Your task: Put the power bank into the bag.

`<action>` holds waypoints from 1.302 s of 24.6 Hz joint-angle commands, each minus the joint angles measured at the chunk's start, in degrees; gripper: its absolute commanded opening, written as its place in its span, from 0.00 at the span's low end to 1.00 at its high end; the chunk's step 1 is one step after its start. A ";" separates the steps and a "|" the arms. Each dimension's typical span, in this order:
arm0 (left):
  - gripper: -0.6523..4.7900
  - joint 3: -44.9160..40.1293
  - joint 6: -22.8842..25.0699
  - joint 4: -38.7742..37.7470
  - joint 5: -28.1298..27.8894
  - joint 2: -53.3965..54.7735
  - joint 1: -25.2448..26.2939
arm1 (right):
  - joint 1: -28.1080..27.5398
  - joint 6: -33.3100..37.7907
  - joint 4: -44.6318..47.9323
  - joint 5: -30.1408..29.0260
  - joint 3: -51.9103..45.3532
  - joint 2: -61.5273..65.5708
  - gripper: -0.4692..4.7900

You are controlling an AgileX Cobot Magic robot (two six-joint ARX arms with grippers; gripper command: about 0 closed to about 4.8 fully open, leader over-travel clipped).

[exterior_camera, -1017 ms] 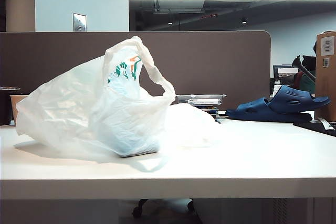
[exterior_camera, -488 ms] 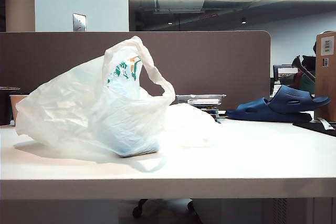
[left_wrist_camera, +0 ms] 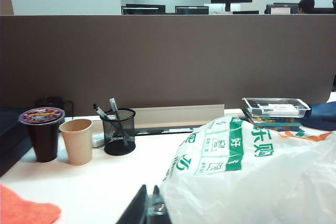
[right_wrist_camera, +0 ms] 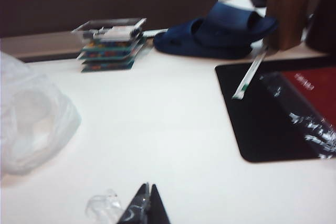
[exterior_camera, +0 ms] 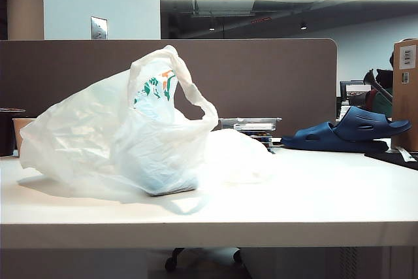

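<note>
I see both jaws pinched shut, empty: left gripper (left_wrist_camera: 151, 208) beside the bag (exterior_camera: 124, 138), right gripper (right_wrist_camera: 144, 205) over bare table (right_wrist_camera: 173, 129).

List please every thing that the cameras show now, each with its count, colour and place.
bag: one, translucent white with green-and-orange print, middle of table, a pale blue shape inside
stack of cases: one, colourful with clear lid, back of table
slippers: two, dark blue, right rear
mat: one, black, right side
straw: one, wrapped, across the mat's edge
paper cup: one, beige, left rear
lidded cup: one, dark, beside it
pen holder: one, black mesh, left rear
left gripper: one, shut, by the bag
right gripper: one, shut, over bare table
</note>
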 commanded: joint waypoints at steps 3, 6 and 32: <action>0.11 -4.59 -2.05 7.28 0.04 0.00 -0.02 | 0.02 -0.44 3.52 0.04 -1.73 -0.33 0.08; 0.11 -7.17 -1.88 10.14 0.00 0.02 0.00 | 0.02 -1.27 5.66 0.04 -3.04 -0.33 0.08; 0.11 -14.34 -2.05 14.36 0.85 0.00 0.00 | 0.02 -3.37 9.57 0.92 -6.99 -0.33 0.08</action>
